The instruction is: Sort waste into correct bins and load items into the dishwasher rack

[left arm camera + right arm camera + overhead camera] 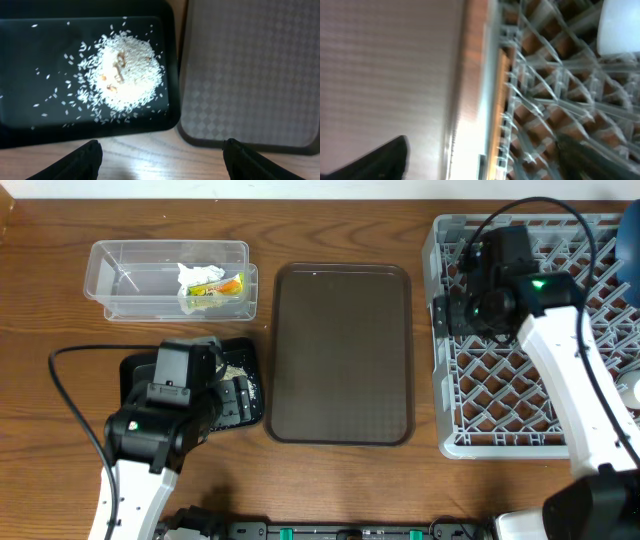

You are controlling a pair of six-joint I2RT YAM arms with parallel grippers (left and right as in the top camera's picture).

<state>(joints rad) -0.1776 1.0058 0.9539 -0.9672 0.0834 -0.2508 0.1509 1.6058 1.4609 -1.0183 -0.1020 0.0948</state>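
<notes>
The clear tub [140, 275] holds the white tissue [193, 274] and the snack wrapper [222, 286]. The black tray [30, 75] carries a pile of rice crumbs [125, 72]; in the overhead view it [243, 398] is partly hidden under my left arm. My left gripper [162, 160] is open and empty over the black tray. My right gripper [485, 160] is open and empty, straddling the left rim of the dishwasher rack [550, 100], which also shows in the overhead view [500, 395]. A blue plate [632, 235] shows at the rack's far right. The bowl and chopsticks are not visible.
The brown serving tray [342, 350] lies between the black tray and the rack, and shows in the left wrist view [250, 75]. A white object [620, 25], maybe a cup, sits in the rack. Black cables run from both arms.
</notes>
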